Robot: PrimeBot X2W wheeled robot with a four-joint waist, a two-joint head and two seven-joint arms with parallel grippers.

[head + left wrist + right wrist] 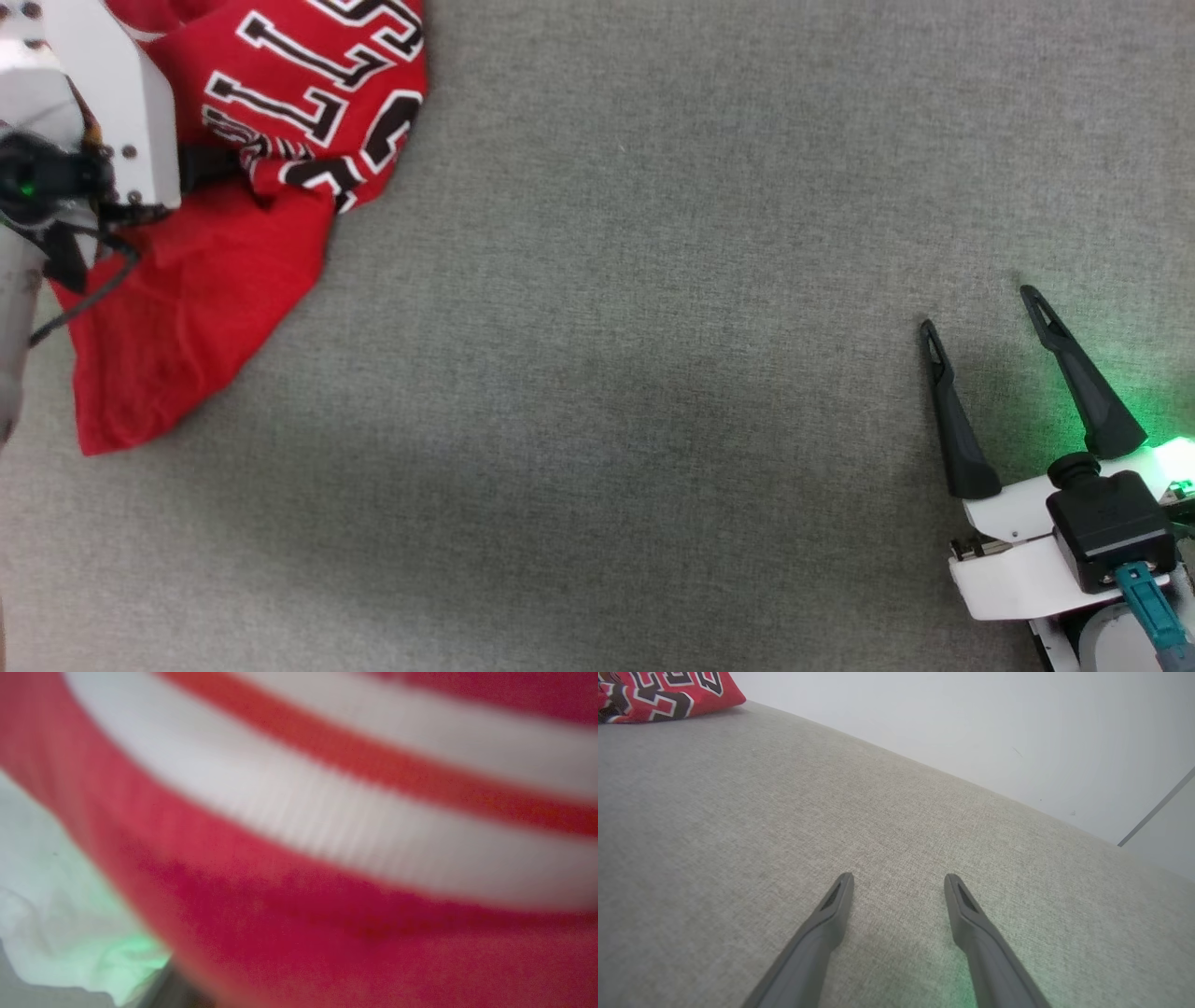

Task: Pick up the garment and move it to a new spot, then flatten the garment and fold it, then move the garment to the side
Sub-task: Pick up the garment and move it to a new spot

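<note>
The garment [215, 280], red with black white-outlined lettering, lies bunched at the upper left of the grey surface. My left gripper [219, 168] reaches into its folds from the left. One dark finger shows against the cloth and the tips are buried, so the jaws' stance is hidden. Blurred red cloth with white stripes of the garment [299, 933] sits right against the lens in the left wrist view. At the lower right, far from the shirt, my right gripper [980, 313] is open over bare fabric. It is open with nothing between its fingers [899, 882], and the garment [668, 693] shows at the top left corner.
The grey woven surface [653, 373] stretches wide between the shirt and my right gripper. Its far edge meets a pale wall [1017, 728] in the right wrist view. A pale white fold of cloth [56, 914] shows at the lower left of the left wrist view.
</note>
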